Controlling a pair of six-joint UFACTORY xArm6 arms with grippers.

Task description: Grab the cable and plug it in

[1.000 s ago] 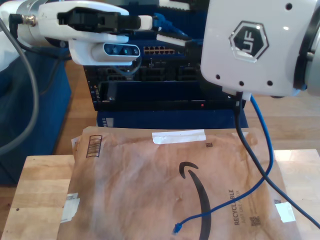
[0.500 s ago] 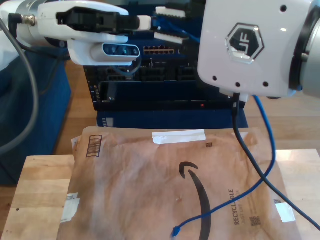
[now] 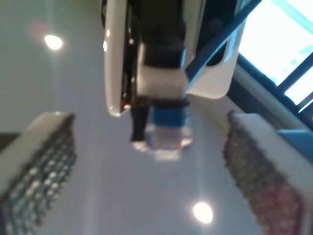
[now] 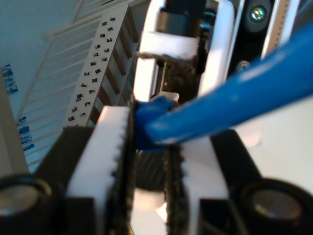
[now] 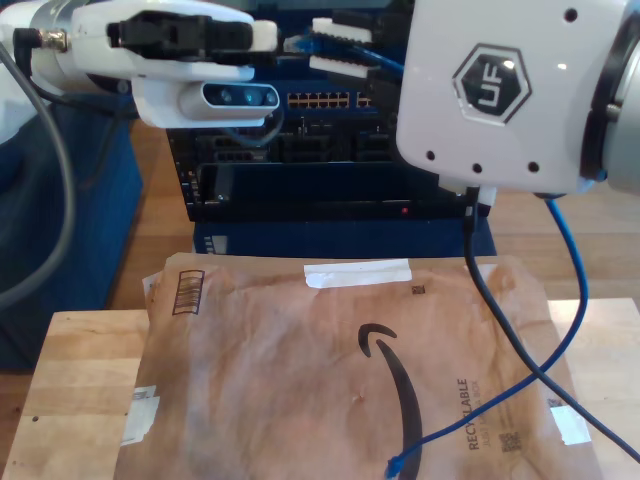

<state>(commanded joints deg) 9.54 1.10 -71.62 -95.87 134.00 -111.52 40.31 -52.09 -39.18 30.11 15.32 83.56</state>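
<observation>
Exterior view first: my second end effector (image 5: 340,45) is reaching in from the exterior view's right and is pinching the cable (image 5: 570,300) just behind one plug (image 5: 297,42), which is pointing toward my first end effector (image 5: 255,35). Both are hovering above the blue network switch (image 5: 325,100) and its row of ports. The rest of the thin blue line is hanging down and trailing over the brown envelope (image 5: 300,380) on the worktop (image 5: 80,380), its loose end (image 5: 395,465) lying on the paper.

First wrist view: my first end effector (image 3: 146,161) is standing partly open, holding nothing. It is facing the second end effector (image 3: 161,73) and the plug (image 3: 168,129), whose clear tip is sticking out past the blue boot.

Second wrist view: my second end effector (image 4: 149,161) is closing tightly on the cable (image 4: 220,107), and my first end effector (image 4: 178,73) is waiting straight ahead.

I am judging the grab as done. The plug is not yet sitting in any port, so lining it up and pushing it in is what is remaining. The cable is looking slack and unkinked.
</observation>
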